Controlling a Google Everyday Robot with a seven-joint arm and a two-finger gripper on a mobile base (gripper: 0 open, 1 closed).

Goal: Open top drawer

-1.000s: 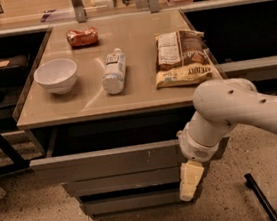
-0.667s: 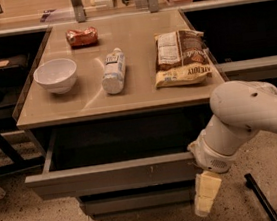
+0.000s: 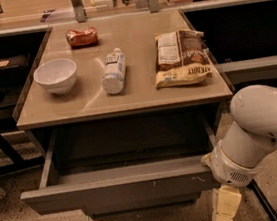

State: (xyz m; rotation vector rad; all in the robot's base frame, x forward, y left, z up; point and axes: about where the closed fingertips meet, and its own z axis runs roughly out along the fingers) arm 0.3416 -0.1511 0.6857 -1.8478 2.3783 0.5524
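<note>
Camera view: top drawer (image 3: 123,187) stands pulled out under the bench (image 3: 141,89); gripper (image 3: 225,211) hangs by its right front corner, and it is open.

Top drawer (image 3: 113,192): grey, handle-less, flat front panel, small pale scratch marks right of centre. Pulled well out from under tabletop (image 3: 141,89), front roughly level, plain grey box interior exposed. Gripper (image 3: 225,211) low beside front panel's right end; contact unclear.

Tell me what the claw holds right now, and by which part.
It is open, but what it holds, if anything, cannot be told. The claw sits just below the right end of the pulled-out top drawer, where any contact is hidden.
</note>
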